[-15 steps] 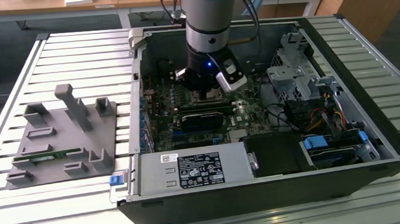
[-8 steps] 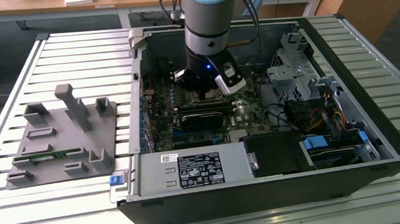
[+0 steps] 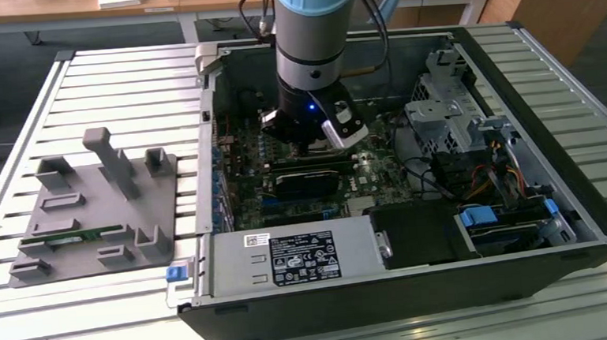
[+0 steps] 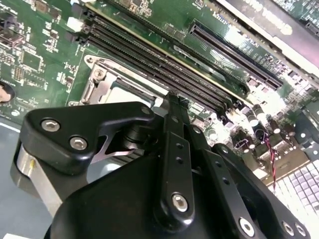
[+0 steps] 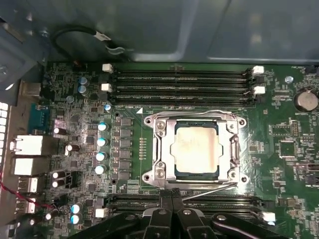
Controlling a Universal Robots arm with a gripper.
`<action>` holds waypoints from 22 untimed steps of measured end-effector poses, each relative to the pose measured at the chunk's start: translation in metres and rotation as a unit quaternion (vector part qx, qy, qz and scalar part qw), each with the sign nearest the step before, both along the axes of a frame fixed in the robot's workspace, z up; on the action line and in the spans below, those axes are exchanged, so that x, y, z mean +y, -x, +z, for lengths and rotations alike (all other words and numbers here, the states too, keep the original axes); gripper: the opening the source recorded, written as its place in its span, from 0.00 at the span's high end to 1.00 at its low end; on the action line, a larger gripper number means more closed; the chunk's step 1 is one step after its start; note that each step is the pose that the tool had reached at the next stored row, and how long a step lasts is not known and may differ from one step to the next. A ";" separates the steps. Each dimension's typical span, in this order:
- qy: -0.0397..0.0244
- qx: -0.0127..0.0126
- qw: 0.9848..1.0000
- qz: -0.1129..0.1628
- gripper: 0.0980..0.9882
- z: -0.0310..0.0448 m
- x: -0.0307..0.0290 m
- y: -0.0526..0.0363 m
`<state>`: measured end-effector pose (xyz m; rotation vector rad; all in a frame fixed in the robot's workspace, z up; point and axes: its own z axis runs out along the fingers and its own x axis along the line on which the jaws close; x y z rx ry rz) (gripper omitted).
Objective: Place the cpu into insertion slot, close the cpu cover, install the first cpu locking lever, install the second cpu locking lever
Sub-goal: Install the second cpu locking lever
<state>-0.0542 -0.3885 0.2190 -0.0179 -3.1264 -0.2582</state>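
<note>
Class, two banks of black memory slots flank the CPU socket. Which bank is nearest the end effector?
The bank right at the end effector, across the socket from the grey case wall; the other bank borders that wall.

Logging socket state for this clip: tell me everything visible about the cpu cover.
In the first wrist view the cpu cover is a thin silvery metal frame lying flat and closed over the insertion slot, its square window showing the pale metal top of the cpu. Screws sit at its corners, and thin wire levers run along two opposite edges. The end effector hovers close by one edge; contact cannot be judged.
</note>
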 end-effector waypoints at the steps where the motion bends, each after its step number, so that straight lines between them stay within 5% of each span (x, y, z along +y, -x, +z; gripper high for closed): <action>1: 0.000 0.000 1.000 0.000 0.99 -0.0014 0.0000 0.0001; 10: -0.003 0.001 1.000 0.000 0.99 -0.0112 -0.0003 0.0003; 22: -0.030 0.001 1.000 0.000 0.99 -0.0115 -0.0142 0.0046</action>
